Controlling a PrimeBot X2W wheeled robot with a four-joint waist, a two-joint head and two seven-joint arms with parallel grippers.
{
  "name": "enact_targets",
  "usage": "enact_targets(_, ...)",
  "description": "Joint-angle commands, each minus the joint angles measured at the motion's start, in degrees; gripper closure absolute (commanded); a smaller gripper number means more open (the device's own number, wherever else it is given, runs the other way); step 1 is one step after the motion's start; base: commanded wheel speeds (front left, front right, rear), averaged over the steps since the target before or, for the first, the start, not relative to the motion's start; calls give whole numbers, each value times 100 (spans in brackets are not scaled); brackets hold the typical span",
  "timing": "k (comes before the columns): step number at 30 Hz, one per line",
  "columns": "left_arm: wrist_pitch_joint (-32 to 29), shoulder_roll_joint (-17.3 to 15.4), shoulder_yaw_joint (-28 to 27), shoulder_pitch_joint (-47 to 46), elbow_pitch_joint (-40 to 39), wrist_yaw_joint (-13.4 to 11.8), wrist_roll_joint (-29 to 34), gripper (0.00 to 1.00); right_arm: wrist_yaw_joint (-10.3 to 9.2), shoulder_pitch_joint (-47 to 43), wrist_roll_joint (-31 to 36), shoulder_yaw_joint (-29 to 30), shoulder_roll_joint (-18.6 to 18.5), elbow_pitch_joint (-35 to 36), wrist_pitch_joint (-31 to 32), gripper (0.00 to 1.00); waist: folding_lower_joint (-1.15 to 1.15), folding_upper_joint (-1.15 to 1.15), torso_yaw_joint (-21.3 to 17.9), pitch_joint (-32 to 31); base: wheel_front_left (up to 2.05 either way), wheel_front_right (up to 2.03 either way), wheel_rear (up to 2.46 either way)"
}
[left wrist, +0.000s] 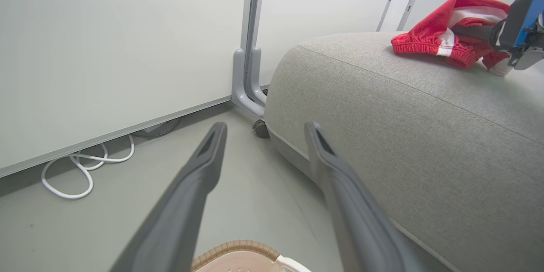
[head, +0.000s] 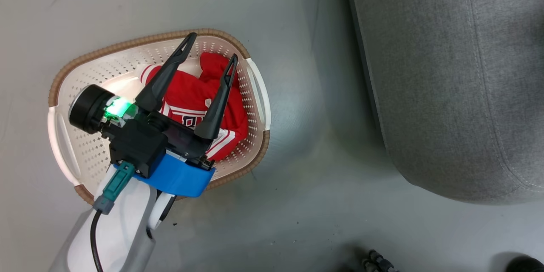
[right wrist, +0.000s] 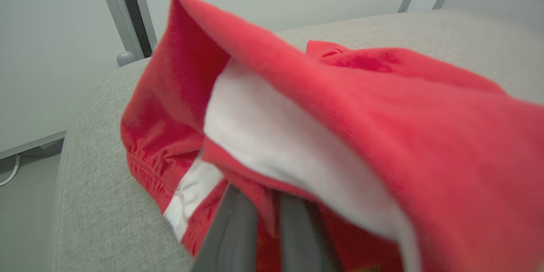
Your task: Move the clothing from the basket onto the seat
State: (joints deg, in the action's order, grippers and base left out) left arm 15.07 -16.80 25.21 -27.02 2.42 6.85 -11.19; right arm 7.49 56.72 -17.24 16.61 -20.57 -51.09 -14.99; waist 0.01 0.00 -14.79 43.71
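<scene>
Right gripper (right wrist: 260, 193) is clenched on the red shorts (right wrist: 340, 106), which lie on the grey sofa (right wrist: 106, 204) with loose fabric draped over it. On release the cloth may snag and get dragged off the rounded edge as the arm withdraws. Left gripper (head: 212, 46) hangs spread and empty over the jersey (head: 187, 93) in the laundry basket (head: 97, 80); a shallow pinch there could slip.

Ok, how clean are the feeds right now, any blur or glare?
Head view: sharp, with bright glare on the basket wall beside the green light. Left wrist view: its own jaws are blurred up close, the sofa crisp. Right wrist view: the shorts are too near, soft and smeared.
</scene>
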Motion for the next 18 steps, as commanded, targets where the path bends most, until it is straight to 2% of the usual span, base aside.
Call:
enact_targets(1,15,24,3,2,9,-18,-31,0,1,-121,122,119,56,48,-24,0,-1,0,3,-65,0,0,0)
enact_targets(7,15,106,18,19,60,3,-45,0,1,-215,420,287,122,107,-23,0,-1,0,39,-201,0,0,0)
enact_targets(14,15,249,-48,140,157,24,-150,0,1,-467,682,84,72,75,-24,0,-1,0,132,-544,0,0,0)
enact_targets(18,15,416,-159,318,239,37,-246,0,1,-818,646,-24,69,107,-24,0,-1,0,270,-949,0,0,0)
